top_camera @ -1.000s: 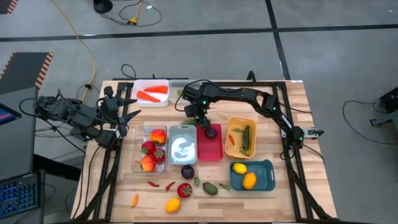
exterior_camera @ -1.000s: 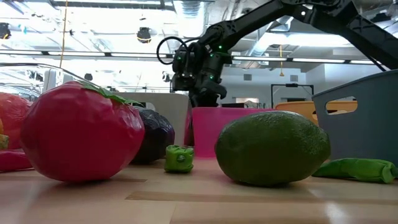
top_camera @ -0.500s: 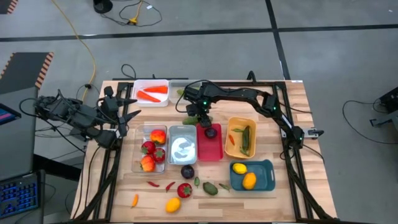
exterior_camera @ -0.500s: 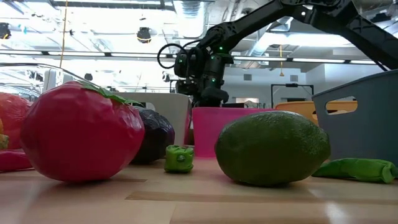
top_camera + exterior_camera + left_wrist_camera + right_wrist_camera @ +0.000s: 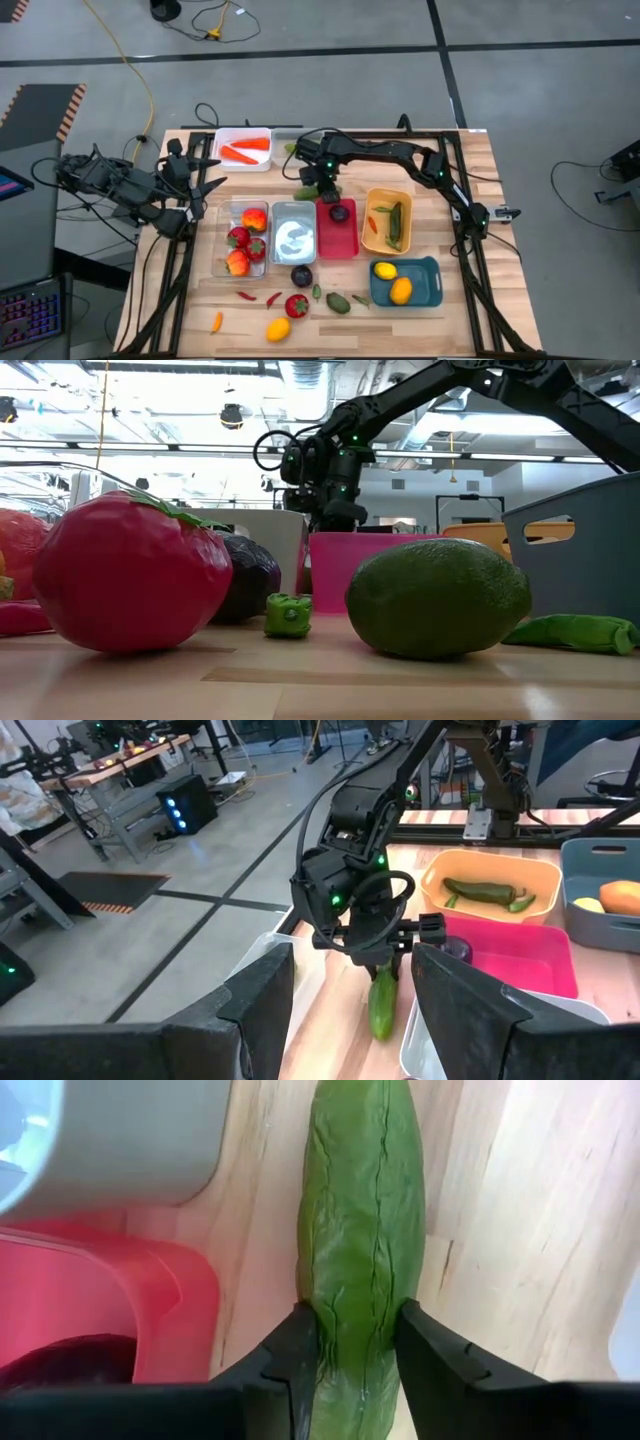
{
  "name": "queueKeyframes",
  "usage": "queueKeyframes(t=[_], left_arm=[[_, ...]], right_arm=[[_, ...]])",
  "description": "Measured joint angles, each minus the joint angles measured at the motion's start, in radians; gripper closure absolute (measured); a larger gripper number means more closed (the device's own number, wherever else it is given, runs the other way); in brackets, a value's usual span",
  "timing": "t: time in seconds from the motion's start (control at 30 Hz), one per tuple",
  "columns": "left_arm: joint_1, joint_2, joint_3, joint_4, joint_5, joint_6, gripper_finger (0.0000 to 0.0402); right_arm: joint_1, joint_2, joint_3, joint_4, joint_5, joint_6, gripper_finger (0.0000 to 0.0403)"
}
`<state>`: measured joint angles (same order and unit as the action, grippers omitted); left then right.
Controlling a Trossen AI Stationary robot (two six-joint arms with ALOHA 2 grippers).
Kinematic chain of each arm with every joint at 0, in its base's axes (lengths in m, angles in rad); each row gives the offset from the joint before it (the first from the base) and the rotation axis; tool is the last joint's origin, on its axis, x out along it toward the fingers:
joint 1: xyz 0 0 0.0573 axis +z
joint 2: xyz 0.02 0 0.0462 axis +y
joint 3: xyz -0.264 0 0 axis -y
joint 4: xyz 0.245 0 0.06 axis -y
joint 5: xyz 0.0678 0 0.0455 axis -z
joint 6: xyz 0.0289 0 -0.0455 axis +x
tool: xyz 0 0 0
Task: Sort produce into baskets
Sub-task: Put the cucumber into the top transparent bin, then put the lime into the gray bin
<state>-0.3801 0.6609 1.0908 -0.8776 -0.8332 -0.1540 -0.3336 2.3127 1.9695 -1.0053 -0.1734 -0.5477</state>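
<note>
Green cucumber (image 5: pixel 360 1230): on the worktop (image 5: pixel 470 170), beside the red basket (image 5: pixel 337 232).
Right gripper (image 5: pixel 355 1345): fingers squeezing it.
Left gripper (image 5: pixel 350 1010): waiting, fingers apart.
Left to sort: strawberry (image 5: pixel 296 305), lemon (image 5: pixel 278 328), plum (image 5: pixel 301 276), chilies.

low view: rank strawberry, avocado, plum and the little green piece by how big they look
1. strawberry: looks biggest, close to the camera
2. avocado: also close to the camera, but looks smaller than the strawberry
3. plum: farther back and partly hidden, so unsure
4. little green piece: clearly smallest
</note>
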Motion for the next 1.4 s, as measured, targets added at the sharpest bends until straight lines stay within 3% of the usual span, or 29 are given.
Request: queueKeyframes(t=[0.3,0.53,0.9,1.23,1.4], left_arm=[[0.000,0.000,0.000,0.000,0.000,0.000,0.0210],[0.000,0.000,0.000,0.000,0.000,0.000,0.0210],[0.000,0.000,0.000,0.000,0.000,0.000,0.0210],[0.000,0.000,0.000,0.000,0.000,0.000,0.0210],[0.000,0.000,0.000,0.000,0.000,0.000,0.0210]], right_arm=[[-0.003,0.000,0.220,-0.164,0.003,-0.003,0.0254],[-0.032,-0.002,0.379,-0.117,0.136,-0.013,0.0248],[-0.115,-0.002,0.382,0.093,0.151,-0.009,0.0236],[-0.117,-0.002,0.382,0.118,0.150,-0.010,0.0170],[-0.115,-0.002,0.382,0.127,0.150,-0.010,0.0159]])
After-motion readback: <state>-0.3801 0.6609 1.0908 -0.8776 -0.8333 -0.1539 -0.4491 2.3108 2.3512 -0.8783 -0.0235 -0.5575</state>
